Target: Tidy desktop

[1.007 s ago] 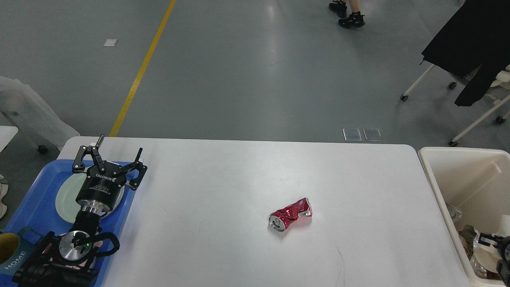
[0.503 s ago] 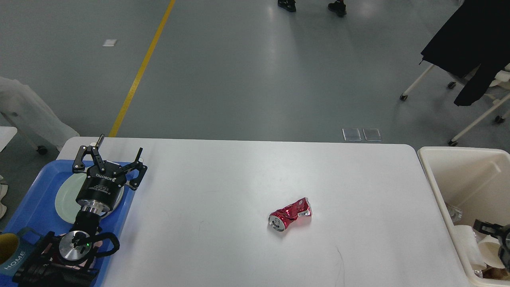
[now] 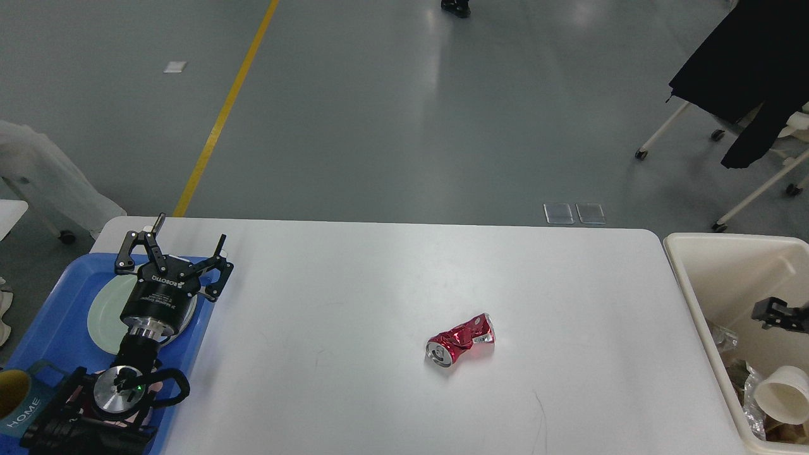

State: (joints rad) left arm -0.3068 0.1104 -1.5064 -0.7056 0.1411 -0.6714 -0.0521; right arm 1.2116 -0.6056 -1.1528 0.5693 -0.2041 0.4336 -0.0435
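White desktop (image 3: 392,284) fills lower view. Cream bin (image 3: 727,253) at its right end, blue tray (image 3: 50,316) at left end. Left claw (image 3: 174,253) above tray, fingers spread wide, empty. Right claw (image 3: 776,314) over bin, mostly out of view; state unclear. Crushed red can (image 3: 460,341) on desktop, between both claws.

A crumpled red can (image 3: 461,340) lies on the white desktop (image 3: 392,284). Left of it, a blue tray (image 3: 57,316) holds a pale green plate (image 3: 104,313).

Bright even overhead light, sharp focus, soft glare on floor (image 3: 442,57).
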